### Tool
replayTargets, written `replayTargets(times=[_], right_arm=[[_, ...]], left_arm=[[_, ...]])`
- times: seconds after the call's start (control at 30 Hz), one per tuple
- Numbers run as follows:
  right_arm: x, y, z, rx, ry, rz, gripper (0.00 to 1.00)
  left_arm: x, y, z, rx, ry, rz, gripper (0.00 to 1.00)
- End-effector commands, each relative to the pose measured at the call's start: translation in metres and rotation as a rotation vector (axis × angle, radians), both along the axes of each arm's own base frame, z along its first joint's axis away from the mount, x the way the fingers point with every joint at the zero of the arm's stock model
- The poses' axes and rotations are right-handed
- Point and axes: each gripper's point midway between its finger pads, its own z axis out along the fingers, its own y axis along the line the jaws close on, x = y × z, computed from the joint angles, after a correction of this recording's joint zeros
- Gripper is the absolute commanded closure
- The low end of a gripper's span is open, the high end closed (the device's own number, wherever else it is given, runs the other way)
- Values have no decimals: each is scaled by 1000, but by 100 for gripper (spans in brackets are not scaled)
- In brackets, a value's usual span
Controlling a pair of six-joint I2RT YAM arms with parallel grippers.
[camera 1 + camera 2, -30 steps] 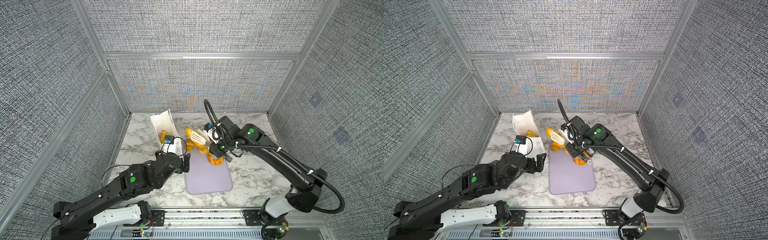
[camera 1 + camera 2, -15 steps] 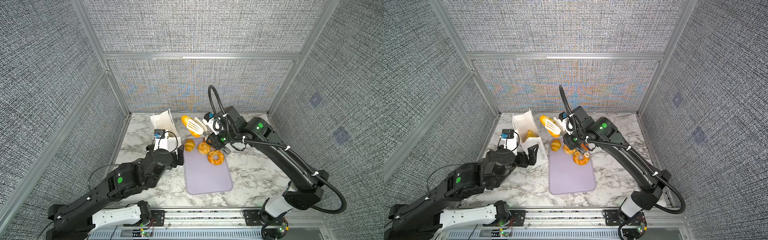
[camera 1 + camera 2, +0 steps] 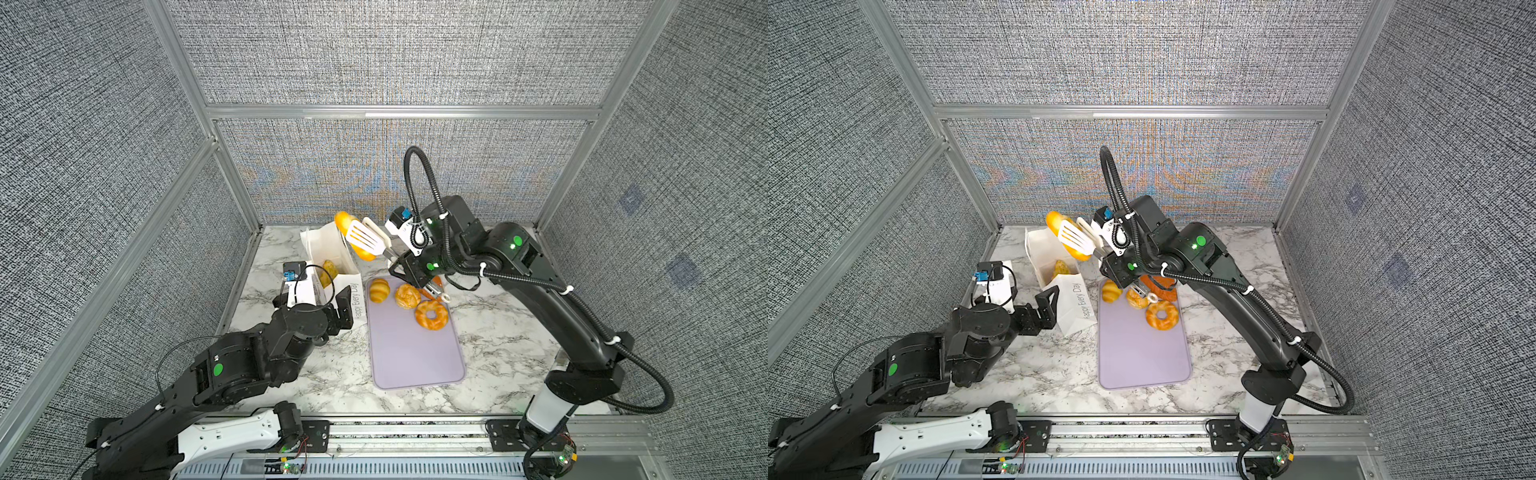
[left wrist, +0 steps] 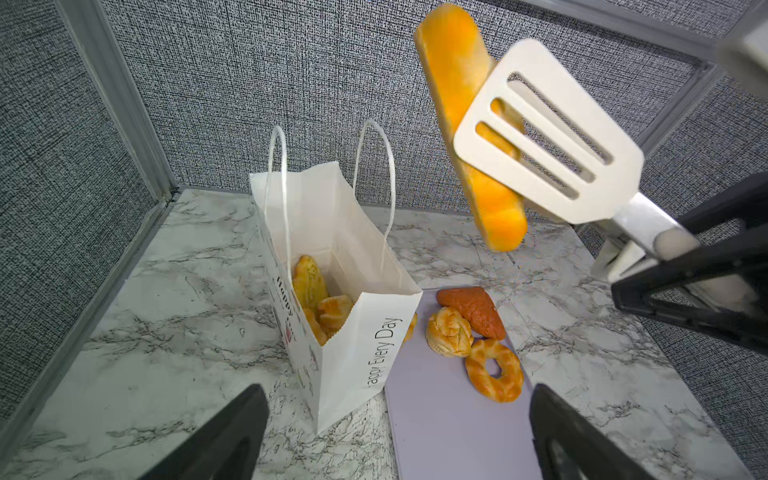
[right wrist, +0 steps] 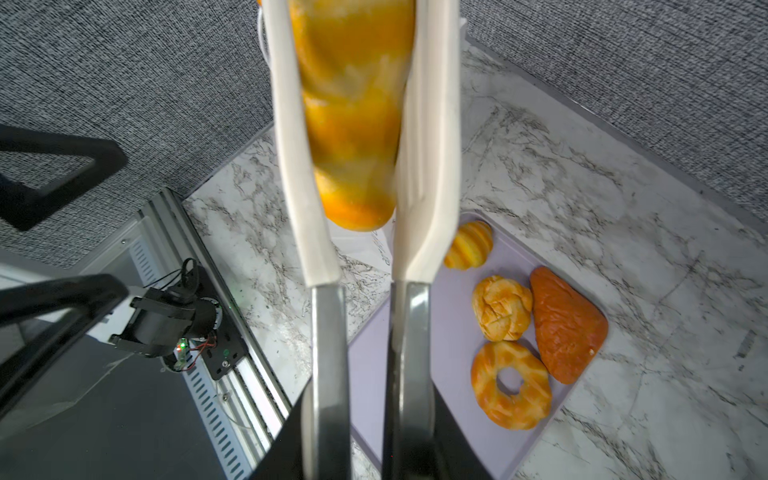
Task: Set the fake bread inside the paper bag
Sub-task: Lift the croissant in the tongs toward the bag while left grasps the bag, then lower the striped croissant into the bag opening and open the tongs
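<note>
Grey woven fabric walls close in a white marble-veined tabletop. On it lies a flat lilac rectangular tray, and just beside its far left corner stands the tall white paper bag with thin handles and grey lettering, upright and open at the top.

The left gripper hovers near the bag's lettered side, clear of it, with its jaws spread wide and nothing between them. The right gripper is clamped on the metal handles of white slotted tongs, whose two heads pinch a long golden-orange toy loaf. The loaf hangs tilted in the air, near the bag's mouth in both top views.

Several golden pastries already sit inside the bag. At the tray's far end lie a striped croissant, a knotted round bun, a ring doughnut and a darker reddish-orange wedge, close together.
</note>
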Motion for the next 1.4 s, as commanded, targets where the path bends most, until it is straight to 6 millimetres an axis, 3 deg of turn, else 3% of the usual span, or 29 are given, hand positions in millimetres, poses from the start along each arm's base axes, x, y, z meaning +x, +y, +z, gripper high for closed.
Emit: replayTargets(times=[0.0,0.4,1.0,1.37], right_arm=[[-4,21,13,91,10,44,67],[9,57,-5,113,47,53,67],[35,61,-53,-9,89,-52,66],[39,56,-66,-59,97,-75,61]], left_arm=[[0,7,-3,4,-1,26,1],[-2,16,-9,5,8,46,1],[-4,23,-15,22,23,63,1],[-1,13,-15,38,28,44,1]])
